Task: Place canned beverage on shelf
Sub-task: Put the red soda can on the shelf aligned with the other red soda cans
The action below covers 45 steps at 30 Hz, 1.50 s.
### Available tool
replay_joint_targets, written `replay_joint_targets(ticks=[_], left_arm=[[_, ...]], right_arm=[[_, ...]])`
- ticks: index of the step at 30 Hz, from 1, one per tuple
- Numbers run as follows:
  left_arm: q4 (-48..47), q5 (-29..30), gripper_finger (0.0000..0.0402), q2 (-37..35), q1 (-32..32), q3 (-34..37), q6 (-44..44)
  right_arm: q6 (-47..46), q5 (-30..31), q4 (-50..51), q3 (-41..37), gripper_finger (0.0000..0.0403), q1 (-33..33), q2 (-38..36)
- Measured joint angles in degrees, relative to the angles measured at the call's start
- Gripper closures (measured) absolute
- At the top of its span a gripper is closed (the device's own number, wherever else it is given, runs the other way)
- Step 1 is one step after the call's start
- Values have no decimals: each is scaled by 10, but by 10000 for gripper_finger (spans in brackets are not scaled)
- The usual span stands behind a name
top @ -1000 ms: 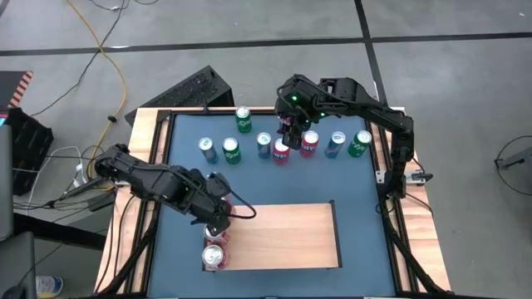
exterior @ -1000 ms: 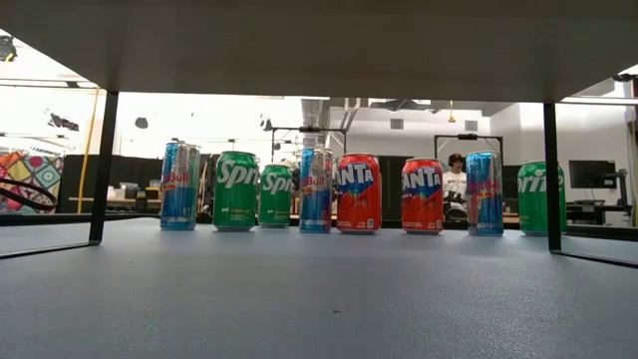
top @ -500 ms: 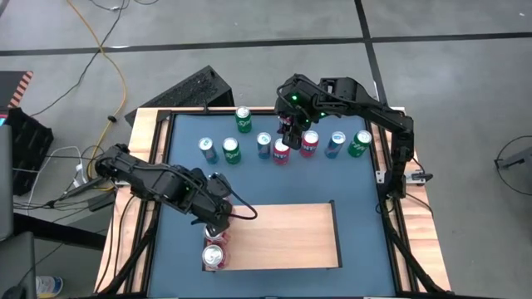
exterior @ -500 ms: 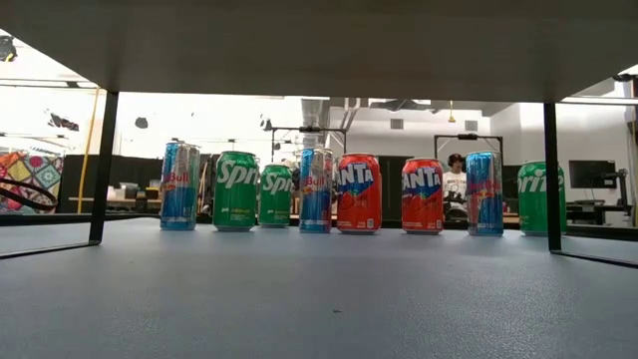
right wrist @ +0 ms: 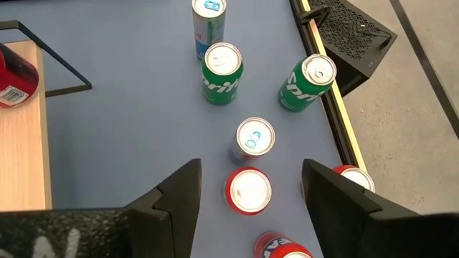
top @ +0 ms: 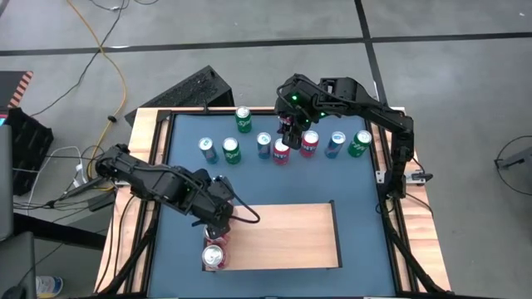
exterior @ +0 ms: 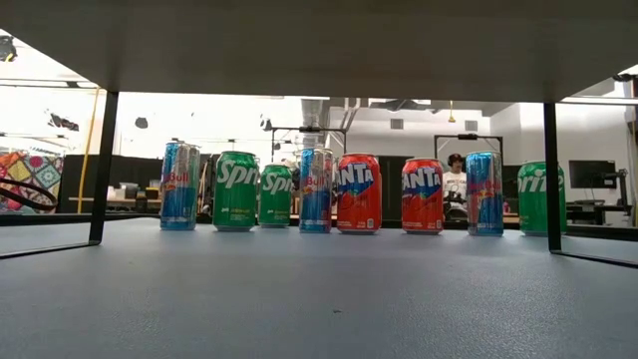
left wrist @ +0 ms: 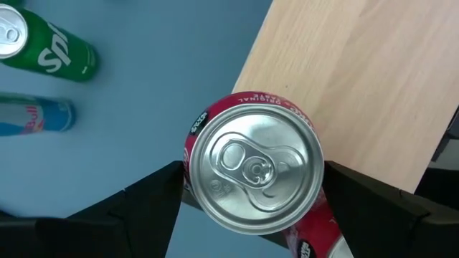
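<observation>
Over the shelf's point(top: 283, 237) far-left corner, my left gripper point(left wrist: 247, 197) sits directly above a red can point(top: 215, 256) standing upright on the board edge. Fingers closed on either side of the can top, holding it. My right gripper point(top: 287, 133) hovers at the far can row on the blue surface point(top: 357, 191), fingers apart, empty, above a red Fanta can point(right wrist: 249, 190). Eight cans are lined up there in the low view.
</observation>
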<state>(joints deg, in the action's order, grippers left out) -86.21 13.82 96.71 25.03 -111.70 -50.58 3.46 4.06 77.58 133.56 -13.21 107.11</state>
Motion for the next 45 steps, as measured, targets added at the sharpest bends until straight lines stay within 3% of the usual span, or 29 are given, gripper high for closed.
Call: replay_joint_targets(ticks=[19, 30, 37, 45], left_arm=[[0, 1, 92, -17, -5, -1, 4], [-2, 21, 92, -20, -7, -75, 36], [-40, 36, 92, -20, -7, -151, 52], [-39, 81, 92, -71, -2, -196, 70]], right_arm=[[10, 0, 0, 0, 175, 0, 0], [11, 0, -13, 0, 175, 6, 0], [-4, -39, -127, 0, 175, 73, 2], [30, -43, -204, -1, 175, 148, 66]])
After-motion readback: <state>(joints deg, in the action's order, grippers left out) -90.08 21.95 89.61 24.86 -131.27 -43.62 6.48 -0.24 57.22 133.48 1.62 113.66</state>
